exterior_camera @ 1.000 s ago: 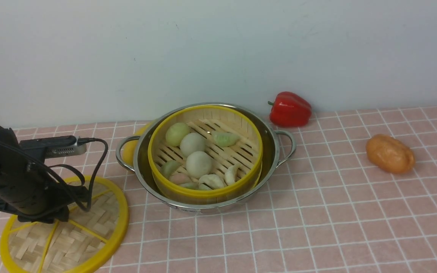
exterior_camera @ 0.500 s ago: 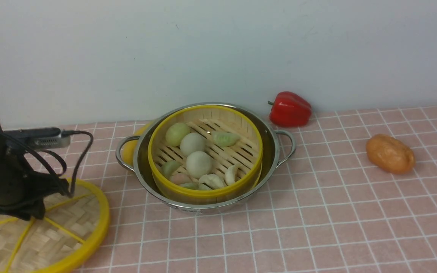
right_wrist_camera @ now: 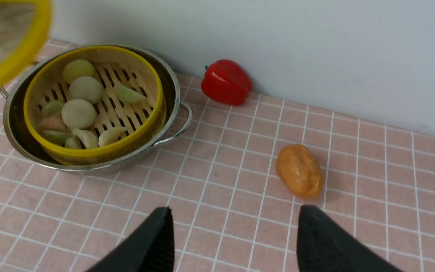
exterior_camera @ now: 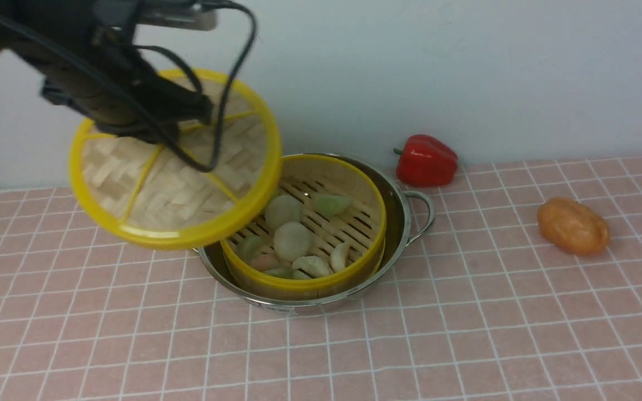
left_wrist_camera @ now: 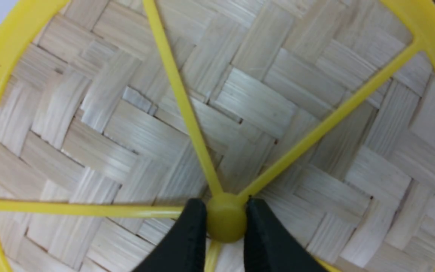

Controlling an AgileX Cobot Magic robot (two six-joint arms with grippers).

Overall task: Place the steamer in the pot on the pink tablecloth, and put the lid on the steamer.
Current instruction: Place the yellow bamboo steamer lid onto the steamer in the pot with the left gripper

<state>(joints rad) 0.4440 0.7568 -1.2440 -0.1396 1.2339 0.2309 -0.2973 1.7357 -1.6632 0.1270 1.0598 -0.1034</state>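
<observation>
Left tool (left_wrist_camera: 225, 204) tight on lid (left_wrist_camera: 278, 94) centre, plain only from left wrist; right tool (right_wrist_camera: 235, 208) spread, empty.

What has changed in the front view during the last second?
The left gripper, shut on the lid at its hub, has lifted it off the pink tablecloth and carried it up and to the right. It now hangs tilted above the left side of the pot. The steamer, pot, red pepper and orange item have not moved.

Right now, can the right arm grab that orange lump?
Probably yes. The right gripper hangs open above bare pink tablecloth, and the orange lump lies just ahead of it with nothing between them.
</observation>
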